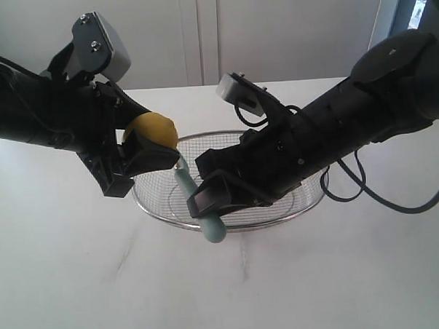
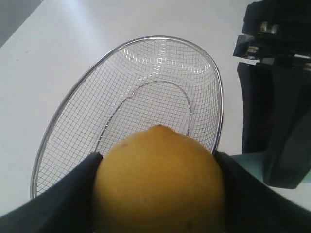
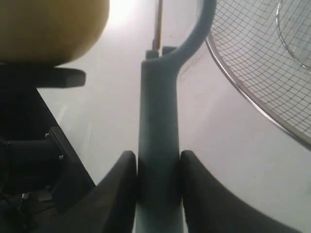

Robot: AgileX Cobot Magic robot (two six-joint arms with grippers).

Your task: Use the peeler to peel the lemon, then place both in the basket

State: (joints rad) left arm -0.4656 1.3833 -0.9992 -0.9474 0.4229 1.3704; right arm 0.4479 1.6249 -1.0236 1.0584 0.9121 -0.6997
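- Right wrist view first: what has the right gripper (image 3: 158, 167) got?
- The peeler (image 3: 158, 111). Its handle is pinched between both fingers, with the jaws narrow around it. The head points toward the lemon (image 3: 48, 29), which I take as lining the blade up for a stroke.
- And the left gripper (image 2: 156, 162)?
- It is spread wide and clamped on the lemon's two sides, with the nub facing the basket (image 2: 160, 37). The fruit hangs high in the air and overlaps the basket's left rim, as the exterior view shows it.
- Is the blade touching?
- It sits right at the lemon's basket-facing side, but I cannot tell whether it makes contact. The skin that shows looks whole, so I judge peeling not yet under way. The handle's end hangs over the basket's near rim.
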